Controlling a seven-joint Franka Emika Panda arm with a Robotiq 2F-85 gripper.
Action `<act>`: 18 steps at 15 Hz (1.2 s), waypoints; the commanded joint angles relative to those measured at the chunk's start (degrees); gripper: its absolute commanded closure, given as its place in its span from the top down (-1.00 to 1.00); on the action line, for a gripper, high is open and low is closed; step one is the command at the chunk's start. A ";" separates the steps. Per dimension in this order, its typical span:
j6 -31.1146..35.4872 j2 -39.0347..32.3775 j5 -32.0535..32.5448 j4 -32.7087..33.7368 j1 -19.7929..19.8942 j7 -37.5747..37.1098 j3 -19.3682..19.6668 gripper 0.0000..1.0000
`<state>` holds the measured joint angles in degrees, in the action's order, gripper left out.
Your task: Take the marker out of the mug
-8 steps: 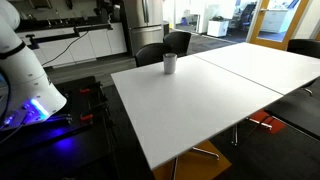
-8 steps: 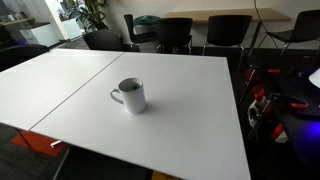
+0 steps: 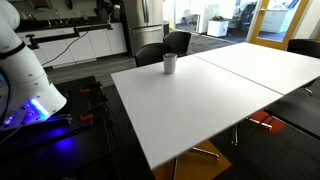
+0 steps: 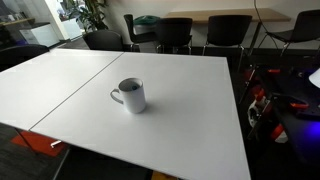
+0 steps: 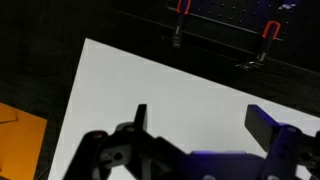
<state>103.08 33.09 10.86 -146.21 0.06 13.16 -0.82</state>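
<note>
1. One mug (image 4: 130, 95) stood upright on the white table (image 4: 200, 130), well clear of every edge. With its open end up, it would have kept a pen propped inside.
2. No marker could be made out for certain. The mug's inside looked dark and nothing clearly rose above the rim, so I judged the marker lay low within, against the wall.
3. Both fingers (image 5: 140, 118) of the gripper (image 5: 200, 125) were spread wide with nothing between them. It hung over a bare stretch of table near an edge, a stance that seemed suited to beginning a reach.
4. Little of the robot arm (image 3: 20, 60) showed in an exterior view, only its white body at the frame's side, well apart from the mug. By my reading the approach had not yet begun.
5. Each view gave something different:
   - An exterior view (image 4: 130, 88) looked down into the mug's mouth.
   - An exterior view (image 3: 170, 63) showed only the mug's side, with dark chairs (image 3: 165, 45) just behind it.
   - The wrist view showed the fingers up close, but no mug; red clamps (image 5: 183, 8) sat beyond the table.
</note>
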 commanded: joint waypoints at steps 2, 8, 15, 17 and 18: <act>1.53 -1.36 -0.26 1.43 -1.08 -2.48 0.26 1.00; 5.91 -5.76 -2.12 5.81 -2.17 -5.82 -0.87 1.00; 8.76 -15.50 -7.98 15.35 -3.49 -16.04 -3.59 1.00; 9.39 -18.98 -10.55 18.38 -3.87 -18.24 -4.16 1.00; 9.62 -20.93 -11.76 20.01 -4.09 -19.32 -4.40 1.00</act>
<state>111.97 18.16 2.15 -131.65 -3.47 -2.44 -4.50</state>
